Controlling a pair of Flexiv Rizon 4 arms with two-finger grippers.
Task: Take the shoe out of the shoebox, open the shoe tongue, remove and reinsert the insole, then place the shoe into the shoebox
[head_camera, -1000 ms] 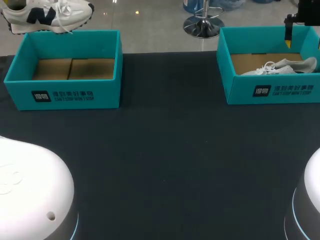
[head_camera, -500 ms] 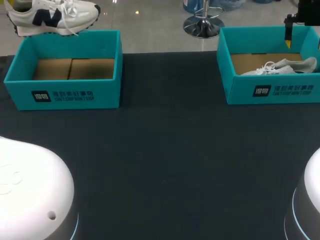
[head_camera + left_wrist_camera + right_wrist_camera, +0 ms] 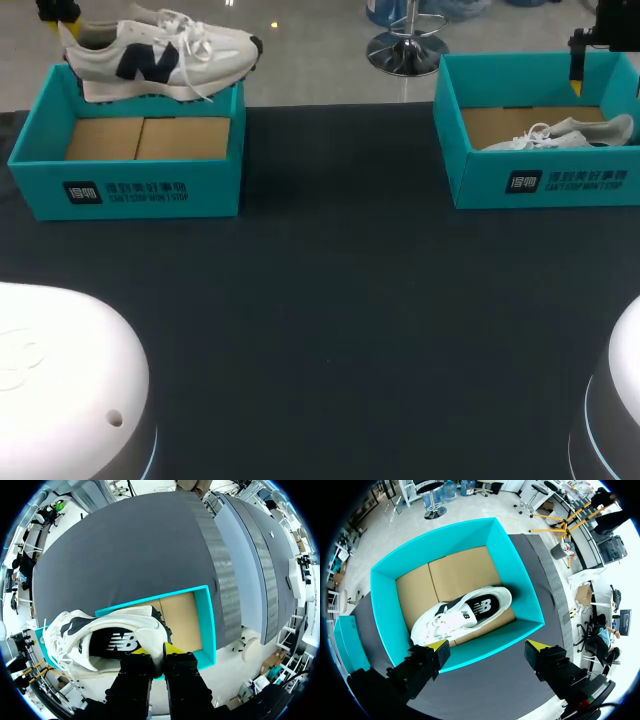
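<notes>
A white sneaker with a navy logo [image 3: 160, 60] hangs over the back wall of the left teal shoebox [image 3: 130, 190], toe pointing right. My left gripper [image 3: 62, 20] is shut on its heel collar; in the left wrist view the gripper [image 3: 157, 651] pinches the heel rim of the sneaker [image 3: 100, 640], with the left shoebox [image 3: 207, 625] below holding only its cardboard floor. A second white sneaker [image 3: 570, 132] lies in the right teal shoebox [image 3: 540, 185]. My right gripper [image 3: 486, 647] stands open above that shoebox [image 3: 385, 605], over its sneaker [image 3: 465, 614], touching nothing.
Dark cloth covers the table [image 3: 330, 320] between and in front of the two boxes. The white bases of my arms [image 3: 60, 390] sit at the near corners.
My left gripper has carried the sneaker to the right, from the far left corner to above the left box's back wall. The right arm has not moved.
</notes>
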